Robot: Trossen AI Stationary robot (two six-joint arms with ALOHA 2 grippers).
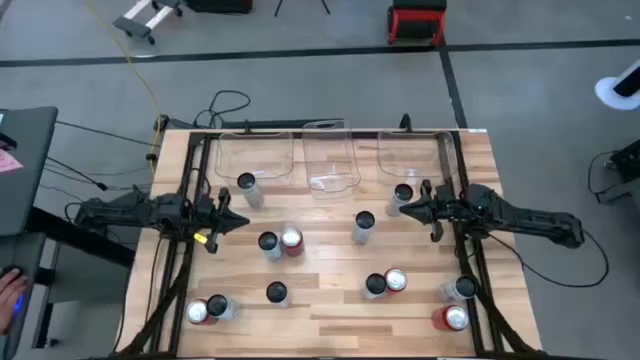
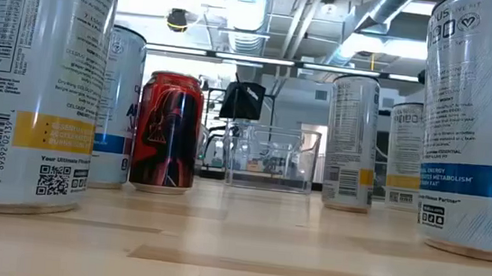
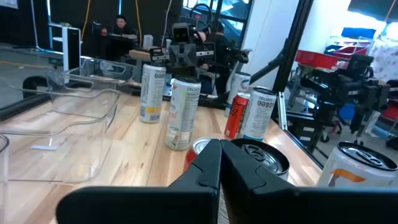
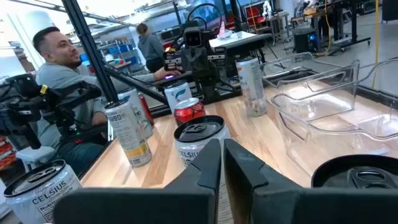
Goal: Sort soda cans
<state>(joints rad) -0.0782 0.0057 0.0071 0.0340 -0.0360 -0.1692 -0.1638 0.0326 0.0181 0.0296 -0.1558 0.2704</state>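
About a dozen upright soda cans stand on their bases across the wooden table. A silver can (image 1: 247,185) stands by the left bin, and a silver and red pair (image 1: 280,242) stands mid-table. There are also a lone silver can (image 1: 363,224), another pair (image 1: 386,283) and a red can (image 1: 453,319) at the near right. My left gripper (image 1: 226,212) hovers shut at the table's left side, with a red can (image 3: 200,148) and a dark-topped can (image 3: 264,157) just beyond its fingertips. My right gripper (image 1: 407,209) is slightly open at the right side, beside a dark-topped can (image 1: 403,194).
Three clear plastic bins (image 1: 330,160) stand in a row along the far edge. Black frame rails (image 1: 185,250) run along the table's left and right sides. Bare wood lies open at the near middle (image 1: 330,320). People sit beyond the table (image 4: 59,68).
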